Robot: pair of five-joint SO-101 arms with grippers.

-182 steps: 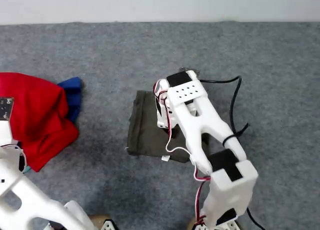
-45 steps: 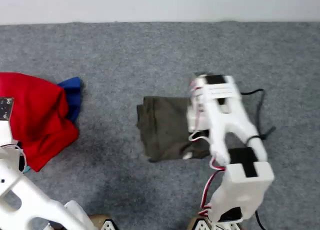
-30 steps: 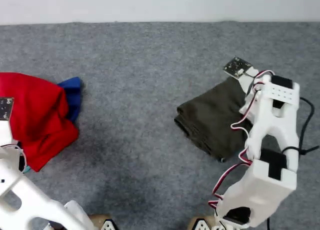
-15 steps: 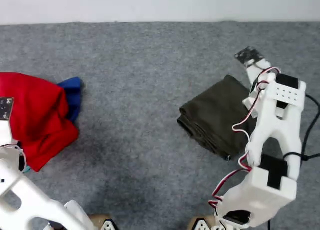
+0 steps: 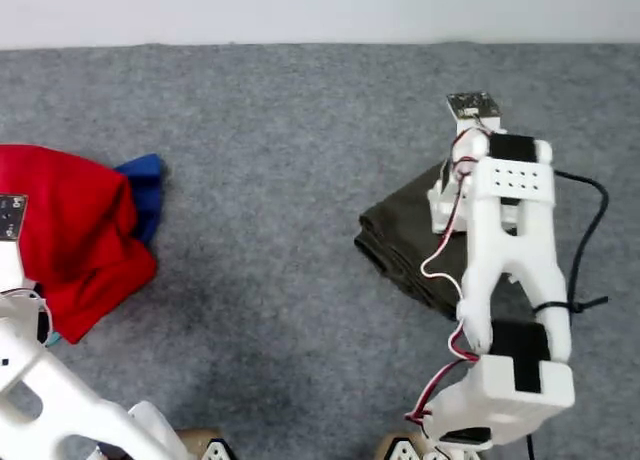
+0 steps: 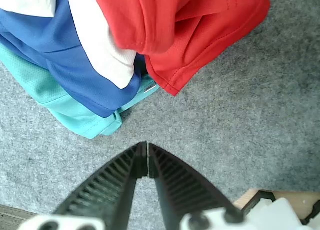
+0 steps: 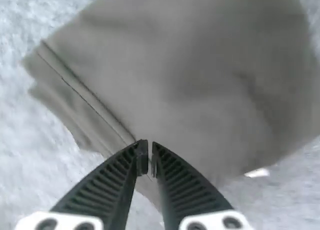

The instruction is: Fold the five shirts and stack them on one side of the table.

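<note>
A folded olive shirt (image 5: 400,235) lies on the grey carpet at the right of the table, and my right arm (image 5: 505,180) stands over its far right part. In the right wrist view my right gripper (image 7: 148,160) is shut, its tips just above the olive shirt (image 7: 200,80) near its layered folded edge. At the left edge lies a heap with a red shirt (image 5: 70,230) over a blue shirt (image 5: 145,180). My left gripper (image 6: 148,162) is shut over bare carpet, just short of the red shirt (image 6: 190,25), blue shirt (image 6: 70,60), white shirt (image 6: 100,40) and teal shirt (image 6: 65,107).
Grey carpet (image 5: 260,130) covers the table, with open room between the heap and the olive shirt. A pale wall (image 5: 320,10) runs along the far edge. My left arm (image 5: 30,370) stands at the near left corner. A black cable (image 5: 590,230) trails beside the right arm.
The right arm dragged the olive shirt from the table's middle to the right side, then swung back left over it while the shirt stayed put. The left arm and the heap have not moved.
</note>
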